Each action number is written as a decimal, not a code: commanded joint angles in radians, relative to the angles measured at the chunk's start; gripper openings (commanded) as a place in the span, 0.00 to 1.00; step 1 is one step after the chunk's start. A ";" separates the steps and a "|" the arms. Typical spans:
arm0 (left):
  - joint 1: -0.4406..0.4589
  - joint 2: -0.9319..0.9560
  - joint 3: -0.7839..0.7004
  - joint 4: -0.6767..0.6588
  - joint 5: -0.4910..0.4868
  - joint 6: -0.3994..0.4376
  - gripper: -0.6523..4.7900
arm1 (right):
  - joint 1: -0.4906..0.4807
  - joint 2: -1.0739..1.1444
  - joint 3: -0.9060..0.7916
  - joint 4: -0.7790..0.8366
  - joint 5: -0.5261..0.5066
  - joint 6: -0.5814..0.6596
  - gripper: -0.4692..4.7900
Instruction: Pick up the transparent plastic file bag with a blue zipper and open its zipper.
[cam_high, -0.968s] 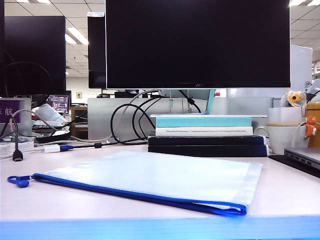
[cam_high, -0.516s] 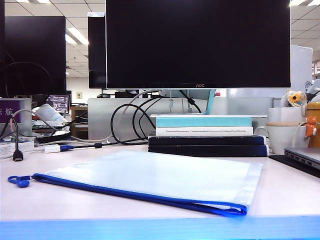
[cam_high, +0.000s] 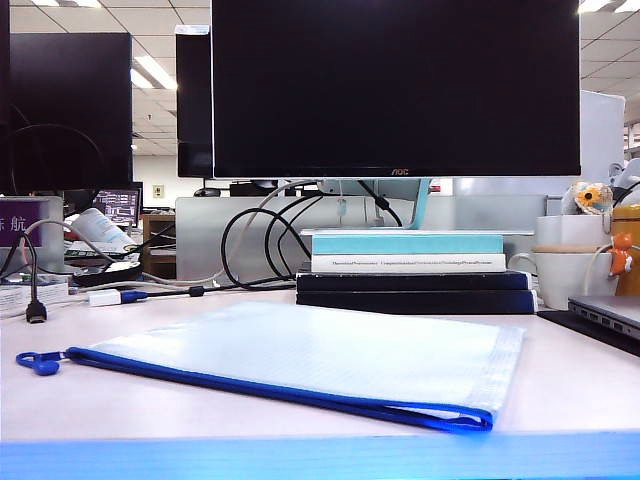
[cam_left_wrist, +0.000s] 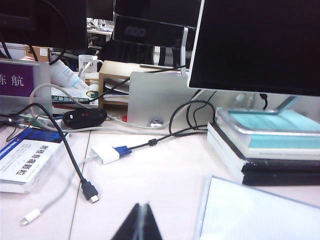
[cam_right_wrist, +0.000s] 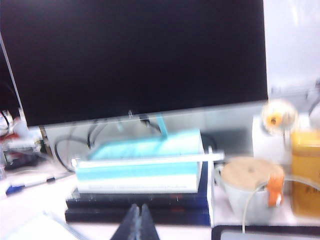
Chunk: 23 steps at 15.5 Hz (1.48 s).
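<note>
Desk (cam_high: 560, 370) holds my file bag (cam_high: 320, 355) flat, blue zipper (cam_high: 270, 388) frontmost — left gripper (cam_left_wrist: 141, 220) and right gripper (cam_right_wrist: 137, 222) both pinched together, empty, raised.

Exterior camera sits low at worktop (cam_high: 580, 380) edge, facing monitors. Both wrist cameras look level, sharing the books (cam_left_wrist: 270, 145).

Left hand (cam_left_wrist: 141, 206), right hand (cam_right_wrist: 138, 207): seemingly closed, empty.
</note>
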 joint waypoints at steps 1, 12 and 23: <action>0.000 -0.004 0.003 -0.051 -0.042 0.001 0.11 | -0.001 -0.111 0.004 -0.209 0.016 0.003 0.07; -0.003 -0.005 -0.154 -0.022 -0.239 -0.011 0.11 | 0.000 -0.137 -0.030 -0.369 0.087 0.004 0.08; -0.002 -0.004 -0.154 -0.024 -0.230 0.033 0.12 | 0.000 -0.137 -0.029 -0.401 0.130 0.055 0.08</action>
